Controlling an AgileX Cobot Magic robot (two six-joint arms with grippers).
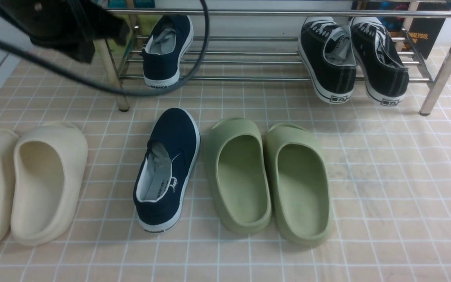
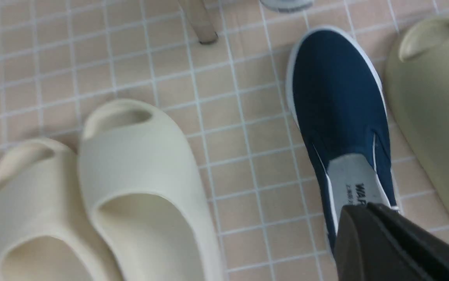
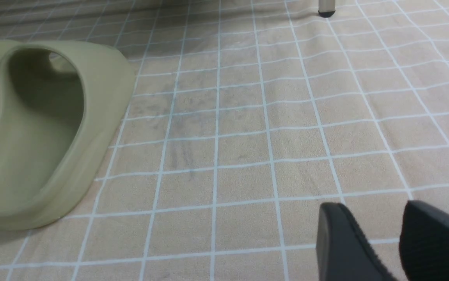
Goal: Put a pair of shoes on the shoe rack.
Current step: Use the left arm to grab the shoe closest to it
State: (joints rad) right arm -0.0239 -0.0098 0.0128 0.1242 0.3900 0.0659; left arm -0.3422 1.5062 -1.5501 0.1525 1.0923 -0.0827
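Now, one navy shoe sits on the rack, its mate on the floor before the rack! Left pincer clenched, right pincer partly open.

On the tiled floor, a navy slip-on shoe with white sole edging and dark lettering on a grey-white insole — upright, between a pair of cream slippers and a pale green slipper, close beside the green one. Cream slippers side by side, openings partly cut off by the frame. Beyond the shoe's toe, a metal rack leg standing on the floor, and near it a pale rounded edge, mostly out of frame. Over the shoe's heel, the left gripper, fingertips together — contact impossible to tell
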